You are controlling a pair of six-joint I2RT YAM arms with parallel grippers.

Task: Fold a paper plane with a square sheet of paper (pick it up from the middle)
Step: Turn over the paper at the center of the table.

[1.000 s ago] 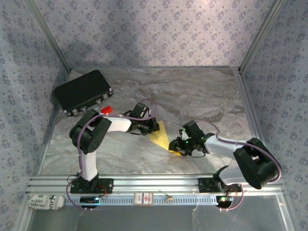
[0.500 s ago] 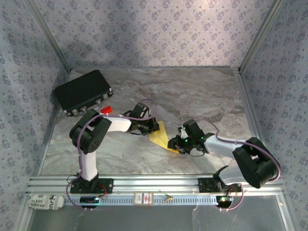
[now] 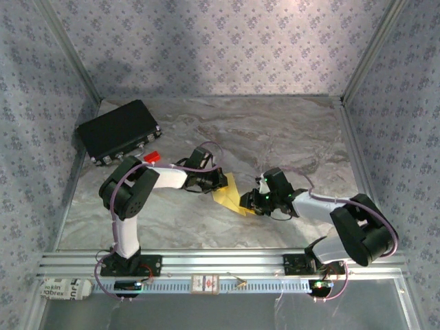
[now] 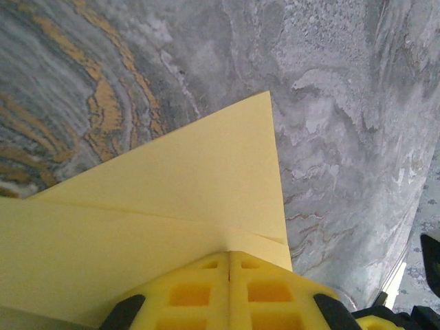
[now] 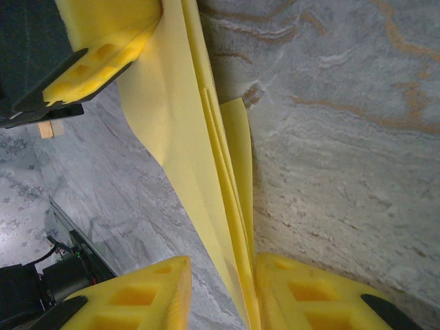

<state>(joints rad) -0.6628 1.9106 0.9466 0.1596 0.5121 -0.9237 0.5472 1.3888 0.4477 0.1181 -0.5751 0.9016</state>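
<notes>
Paper plane gripped by left end effector

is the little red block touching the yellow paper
No, the red block lies near the black case, well apart from the yellow paper.

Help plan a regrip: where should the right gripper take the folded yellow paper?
Probably the free end of the folded yellow paper, from the right, straddling the stacked layers: it shows edge-on from there, and the left gripper pinches the other end.
</notes>
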